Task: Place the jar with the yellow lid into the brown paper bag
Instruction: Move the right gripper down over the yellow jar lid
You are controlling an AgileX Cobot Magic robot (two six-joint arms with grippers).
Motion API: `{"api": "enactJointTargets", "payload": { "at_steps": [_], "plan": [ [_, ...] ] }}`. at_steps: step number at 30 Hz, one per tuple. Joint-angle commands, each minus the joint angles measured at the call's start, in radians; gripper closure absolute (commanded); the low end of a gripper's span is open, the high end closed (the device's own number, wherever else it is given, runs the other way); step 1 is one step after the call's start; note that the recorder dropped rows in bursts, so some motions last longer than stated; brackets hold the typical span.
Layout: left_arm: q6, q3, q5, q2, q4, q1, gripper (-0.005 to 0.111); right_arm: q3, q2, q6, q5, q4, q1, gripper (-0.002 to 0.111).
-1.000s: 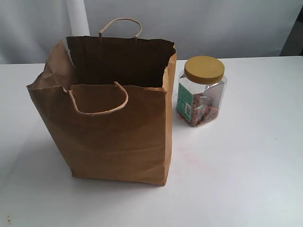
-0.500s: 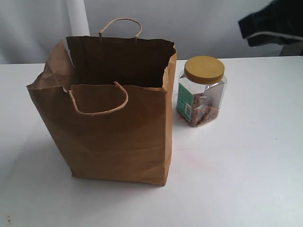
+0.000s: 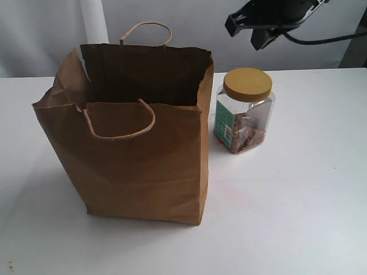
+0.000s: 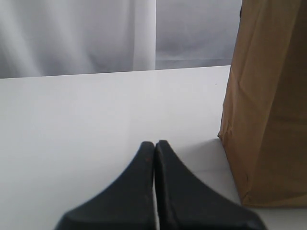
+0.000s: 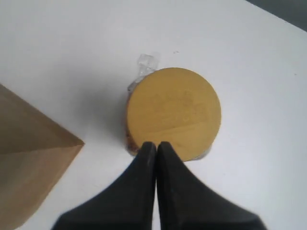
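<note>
The brown paper bag (image 3: 129,132) stands upright and open on the white table, its ragged rim up. Just right of it stands the yellow-lidded jar (image 3: 245,112), upright, nuts and green label showing. My right gripper (image 3: 255,28) hovers in the air above the jar, shut with nothing held. In the right wrist view its tips (image 5: 156,145) sit over the near edge of the yellow lid (image 5: 173,112), with a corner of the bag (image 5: 29,158) beside. My left gripper (image 4: 155,145) is shut and empty, low over the table next to the bag's side (image 4: 268,105); it is out of the exterior view.
The white table (image 3: 298,195) stretches out in front of and to the right of the jar. A grey curtain and a white post (image 3: 93,23) stand behind the bag. A dark object (image 3: 355,51) sits at the far right edge.
My right arm has come in from the upper right and now hangs above the jar; one second ago it was out of view. Bag and jar have not moved.
</note>
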Motion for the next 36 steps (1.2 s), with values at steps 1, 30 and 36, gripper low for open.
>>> {"api": "enactJointTargets", "payload": {
  "at_steps": [1,30,36],
  "plan": [
    [-0.004,-0.002,-0.009,0.003,-0.004,-0.005,0.106,-0.026,0.088,-0.033,0.012,-0.134,-0.008,0.108],
    [-0.004,-0.002,-0.009,0.003,-0.004,-0.005,0.106,-0.026,0.149,-0.032,-0.034,-0.169,-0.008,0.004],
    [-0.004,-0.002,-0.009,0.003,-0.004,-0.005,0.106,-0.026,0.149,-0.035,-0.043,-0.156,-0.008,0.003]
  ]
}}
